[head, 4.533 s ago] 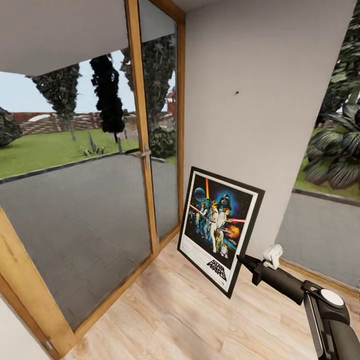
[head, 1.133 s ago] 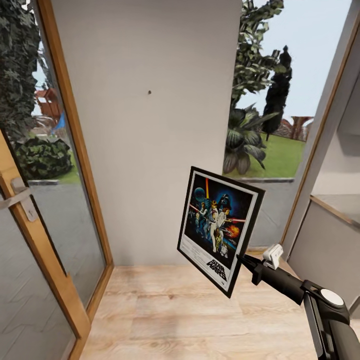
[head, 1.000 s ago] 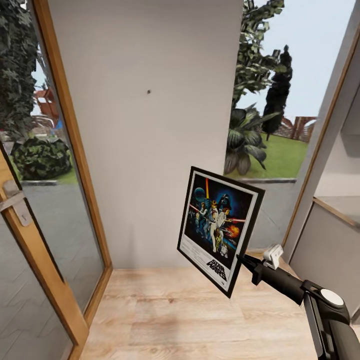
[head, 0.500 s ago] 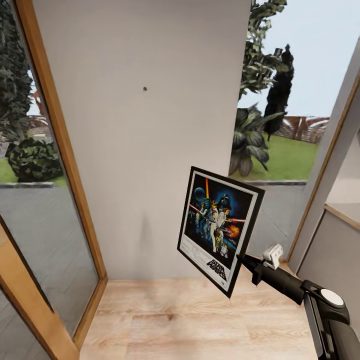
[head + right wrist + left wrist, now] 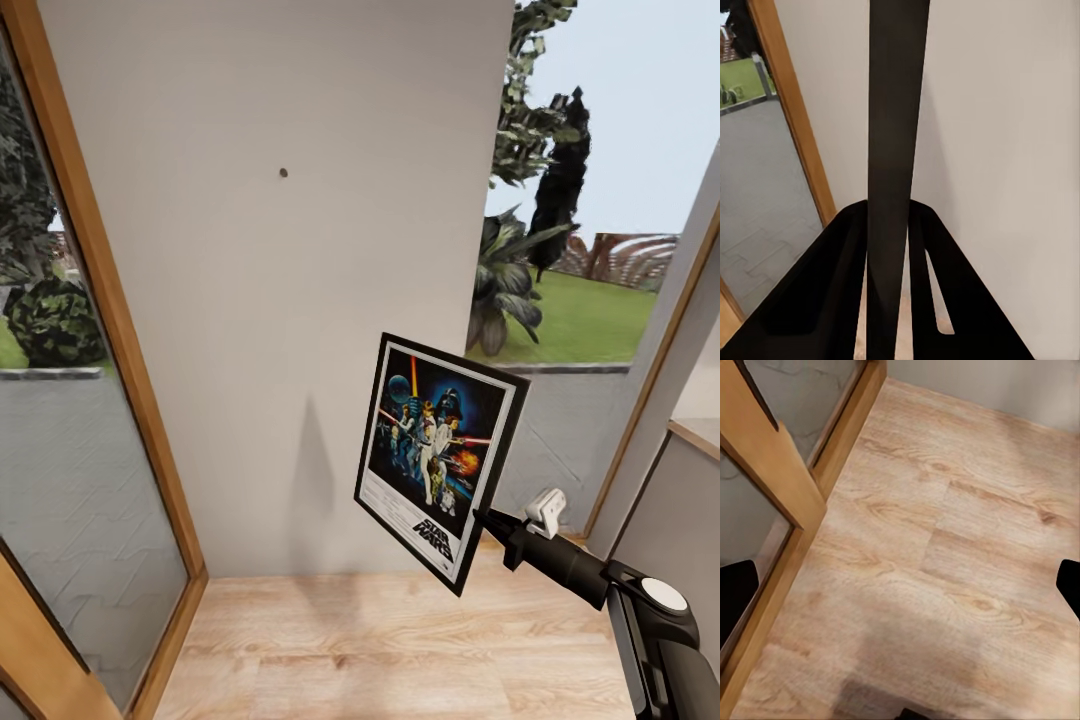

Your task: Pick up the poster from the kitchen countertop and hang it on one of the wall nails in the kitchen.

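Observation:
In the head view my right gripper is shut on the lower right edge of the poster. The Star Wars print in its thin black frame is held upright and slightly tilted, in front of the pale grey wall. A wall nail shows as a tiny dark speck high on that wall, up and to the left of the poster. From the right wrist view the poster's frame edge runs as a black bar between the dark fingers. My left gripper hangs open over the wood floor.
A glass door in a wooden frame stands left of the wall panel. To its right a window looks onto plants and lawn, and a pale ledge juts in at the far right. Light wood floor lies below.
The camera has kept turning and closing in, so the wall and nail sit more squarely ahead. The poster stays the same in my right gripper.

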Robot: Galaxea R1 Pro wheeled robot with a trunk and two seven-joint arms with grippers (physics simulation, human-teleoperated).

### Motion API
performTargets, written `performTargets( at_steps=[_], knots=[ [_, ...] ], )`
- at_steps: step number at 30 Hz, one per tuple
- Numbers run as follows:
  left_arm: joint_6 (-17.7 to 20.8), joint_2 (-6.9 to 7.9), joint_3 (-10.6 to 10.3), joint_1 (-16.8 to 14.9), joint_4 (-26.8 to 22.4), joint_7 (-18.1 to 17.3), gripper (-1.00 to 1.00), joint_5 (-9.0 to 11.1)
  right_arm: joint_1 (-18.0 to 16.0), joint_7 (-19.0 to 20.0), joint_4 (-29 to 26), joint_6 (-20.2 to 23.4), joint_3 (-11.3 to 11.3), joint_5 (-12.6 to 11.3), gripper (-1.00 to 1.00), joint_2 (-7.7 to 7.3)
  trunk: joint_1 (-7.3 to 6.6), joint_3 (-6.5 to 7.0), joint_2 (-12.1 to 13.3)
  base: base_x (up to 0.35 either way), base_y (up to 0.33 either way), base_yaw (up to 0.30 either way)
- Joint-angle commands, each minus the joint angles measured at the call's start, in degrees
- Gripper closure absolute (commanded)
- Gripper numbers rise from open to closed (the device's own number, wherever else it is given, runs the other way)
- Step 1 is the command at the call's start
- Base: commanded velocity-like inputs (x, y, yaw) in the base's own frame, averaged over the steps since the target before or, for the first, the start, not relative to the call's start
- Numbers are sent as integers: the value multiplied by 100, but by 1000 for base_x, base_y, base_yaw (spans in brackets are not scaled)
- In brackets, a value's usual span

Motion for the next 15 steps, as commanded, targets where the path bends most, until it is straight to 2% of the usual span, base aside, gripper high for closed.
performTargets(
  at_steps=[1,15],
  knots=[
    [-3,-1,12,1,-1,-43,-100,60,-4,56,-6,69,-10,7,100,1,3,-2,-5,40,0,0],
    [-12,-13,24,1,27,-50,-100,64,-4,75,-100,119,12,3,100,-2,3,-2,-5,6,0,0]
  ],
)
